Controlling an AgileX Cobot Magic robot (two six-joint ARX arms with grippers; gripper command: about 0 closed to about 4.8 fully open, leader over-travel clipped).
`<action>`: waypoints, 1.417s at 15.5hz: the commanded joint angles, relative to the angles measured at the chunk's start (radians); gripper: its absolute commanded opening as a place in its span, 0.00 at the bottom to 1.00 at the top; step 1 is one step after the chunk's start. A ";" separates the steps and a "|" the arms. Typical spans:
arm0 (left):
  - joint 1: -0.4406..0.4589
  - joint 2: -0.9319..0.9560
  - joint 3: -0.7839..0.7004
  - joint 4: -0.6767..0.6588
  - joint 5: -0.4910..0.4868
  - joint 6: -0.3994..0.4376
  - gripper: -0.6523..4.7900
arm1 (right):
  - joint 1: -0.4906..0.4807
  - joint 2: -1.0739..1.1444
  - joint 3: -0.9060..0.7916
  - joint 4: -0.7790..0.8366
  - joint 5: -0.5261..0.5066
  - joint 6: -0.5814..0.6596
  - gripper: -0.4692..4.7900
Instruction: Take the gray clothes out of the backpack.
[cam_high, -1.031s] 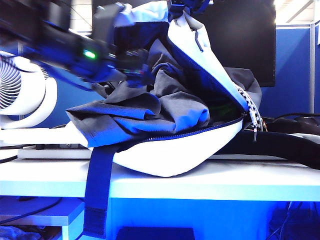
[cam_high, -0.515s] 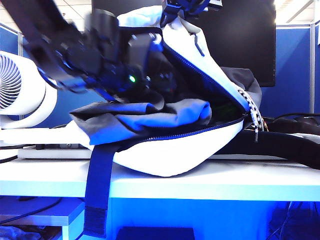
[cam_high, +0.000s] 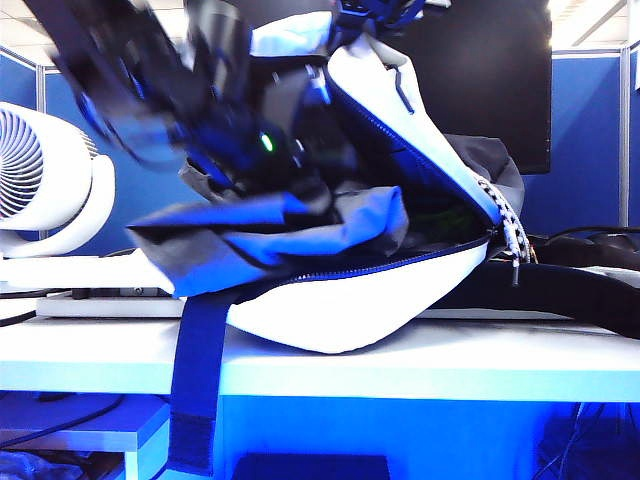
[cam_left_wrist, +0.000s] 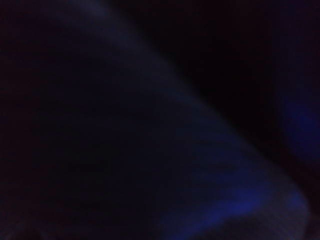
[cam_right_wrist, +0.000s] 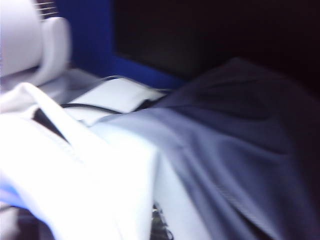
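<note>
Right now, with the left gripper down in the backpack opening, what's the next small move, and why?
Probably pull the left gripper up and out toward the left, dragging the clothes with it. It looks shut and buried in the fabric, though the grip itself is hidden. The clothes already spill over the zipper edge, and the right gripper holds the backpack flap up, so the mouth stays open.

the left claw is motion-blurred and buried in the gray clothes, its fingers hidden. the left wrist view is near black, nothing readable. the right claw is cut off by the exterior view's top edge above the backpack.
</note>
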 joint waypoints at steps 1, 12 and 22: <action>0.003 -0.155 -0.063 -0.109 0.048 0.021 0.11 | -0.013 -0.016 0.012 0.046 0.138 -0.011 0.08; 0.035 -0.892 -0.350 -0.323 -0.285 0.227 0.11 | -0.015 -0.010 0.011 -0.065 0.146 -0.034 0.08; 0.486 -0.479 -0.095 -0.066 -0.077 0.137 0.11 | 0.006 0.002 0.005 -0.496 -0.222 -0.022 0.34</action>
